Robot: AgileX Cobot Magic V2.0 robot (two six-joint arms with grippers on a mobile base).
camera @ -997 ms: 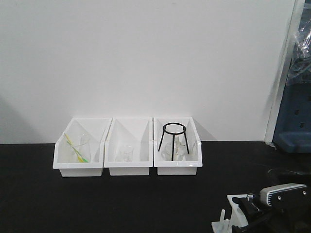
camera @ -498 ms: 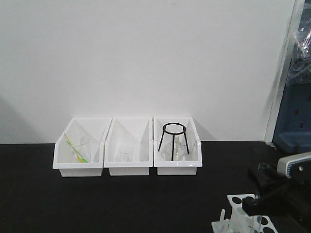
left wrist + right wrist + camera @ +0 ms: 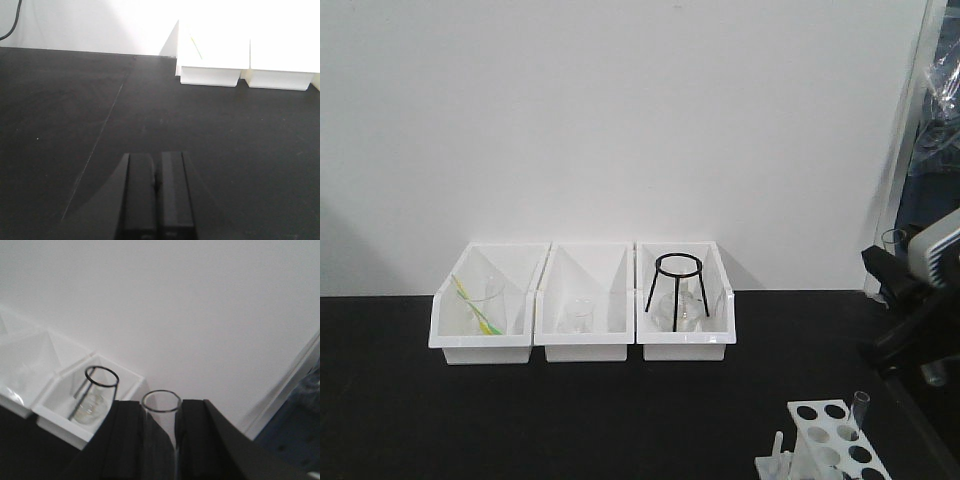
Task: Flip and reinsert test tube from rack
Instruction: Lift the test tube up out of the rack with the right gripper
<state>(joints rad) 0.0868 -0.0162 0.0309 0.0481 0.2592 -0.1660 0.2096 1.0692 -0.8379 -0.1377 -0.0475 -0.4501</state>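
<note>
right gripper (image 3: 161, 411): clamped on the test tube (image 3: 160, 445). The glass sits snug between my two pads with its open mouth poking out past the fingertips.

where the tube is: up in the air at the right edge of the front view (image 3: 893, 240), well above the rack (image 3: 825, 435) and touching nothing but me.

why so high: my guess is I need room to swing the tube end over end without clipping the rack.

why held near the mouth end: the rest of the tube runs back toward my wrist. I'd say a wrist roll puts the mouth facing down, but that's just my read.

rack: sits on the black table (image 3: 60, 100) at the bottom right of the front view. Most holes are open, and a second tube (image 3: 861, 408) stands in a far-side hole. The short pegs (image 3: 780, 452) are on its near-left side.

left gripper (image 3: 156, 200): fingers pressed together on nothing, parked low over bare table. It looks like it's just staying out of the way.

background: three white bins (image 3: 585, 350) line the wall, with a black tripod (image 3: 651, 290) in the right-hand one. None of that is part of this job.

progress: the tube is out of the rack, and I reckon the flip and reinsert aren't done yet.

watch out for: glass is slick, and that second tube is close to where I'd come down.
</note>
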